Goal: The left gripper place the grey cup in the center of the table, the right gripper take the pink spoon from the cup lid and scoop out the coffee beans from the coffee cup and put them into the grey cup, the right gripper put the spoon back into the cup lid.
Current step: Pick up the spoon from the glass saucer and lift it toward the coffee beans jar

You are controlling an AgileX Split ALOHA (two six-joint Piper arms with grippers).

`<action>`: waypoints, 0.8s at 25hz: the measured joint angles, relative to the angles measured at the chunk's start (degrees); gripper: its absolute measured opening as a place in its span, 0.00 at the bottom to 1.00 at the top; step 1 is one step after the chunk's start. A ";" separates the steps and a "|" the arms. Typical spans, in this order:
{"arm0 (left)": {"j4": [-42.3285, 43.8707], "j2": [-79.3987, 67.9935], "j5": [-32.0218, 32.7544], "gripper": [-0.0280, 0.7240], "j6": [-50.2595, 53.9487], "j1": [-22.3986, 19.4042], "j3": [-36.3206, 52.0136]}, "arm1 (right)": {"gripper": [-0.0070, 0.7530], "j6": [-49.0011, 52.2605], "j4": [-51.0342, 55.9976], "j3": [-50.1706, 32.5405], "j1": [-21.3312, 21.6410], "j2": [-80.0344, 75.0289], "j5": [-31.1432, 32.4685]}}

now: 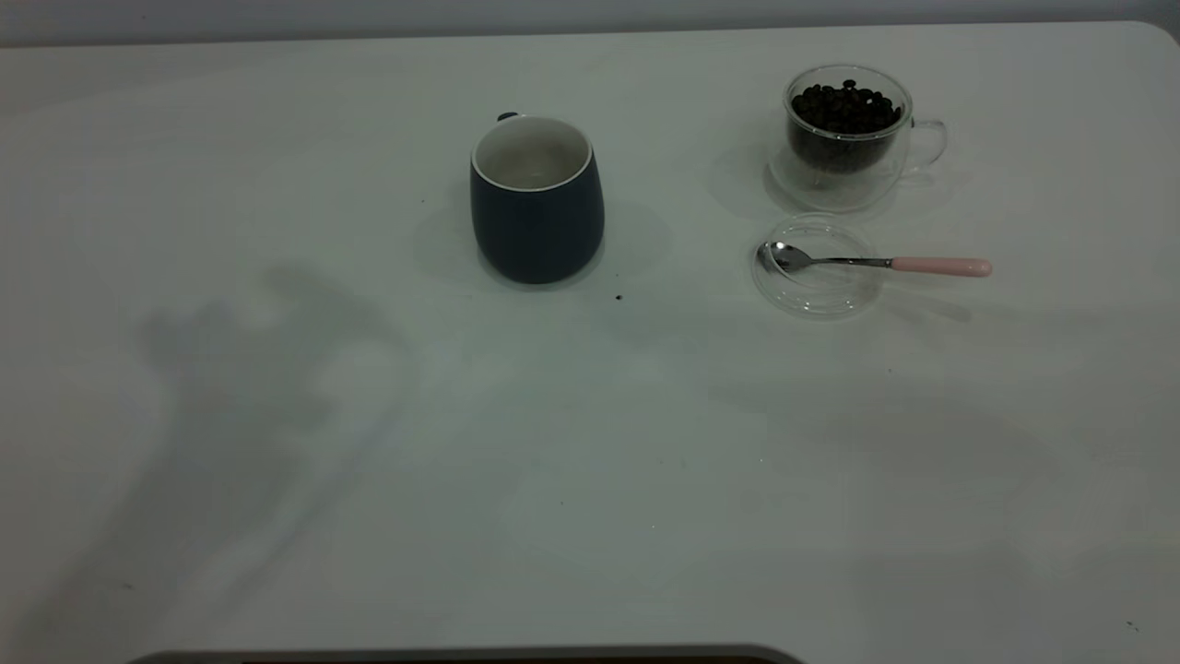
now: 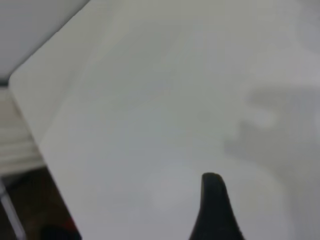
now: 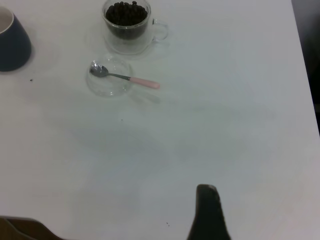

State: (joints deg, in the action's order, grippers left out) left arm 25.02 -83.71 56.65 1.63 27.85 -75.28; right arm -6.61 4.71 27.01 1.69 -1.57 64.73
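the right tool (image 3: 207,212) shows only in its own wrist view, as one dark finger high over bare desk (image 3: 210,130); whether it is open or closed cannot be told. the left tool (image 2: 215,207) is likewise a single dark finger in the left wrist view, above plain desk near a corner edge, and its state cannot be told either. neither tool appears in the exterior view, only soft shadows on the near half of the desk (image 1: 590,480).

out from the right tool, well apart from it, the right wrist view takes in the lid (image 3: 109,77), the spoon (image 3: 124,76), the coffee cup (image 3: 127,25) and just an edge of the grey cup (image 3: 12,42). the left wrist view shows none of these.

the exterior view gives them whole. the grey cup (image 1: 537,198) stands upright about mid-desk, its handle turned to the far side, its white inside looking bare. to its right, well apart, the coffee cup (image 1: 848,134) stands upright, heaped with beans (image 1: 845,106), its handle pointing right. just in front of it lies the lid (image 1: 816,266), flat on the desk. the spoon (image 1: 876,262) rests across it, its bowl inside the lid and its pink handle reaching out past the rim to the right.
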 joint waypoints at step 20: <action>-12.37 34.55 10.36 0.82 0.72 0.00 11.45 | 0.79 0.00 0.00 0.00 0.00 0.00 0.00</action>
State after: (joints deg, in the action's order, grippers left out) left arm 12.65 -49.17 67.01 2.36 27.85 -63.83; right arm -6.61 4.71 27.01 1.69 -1.57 64.73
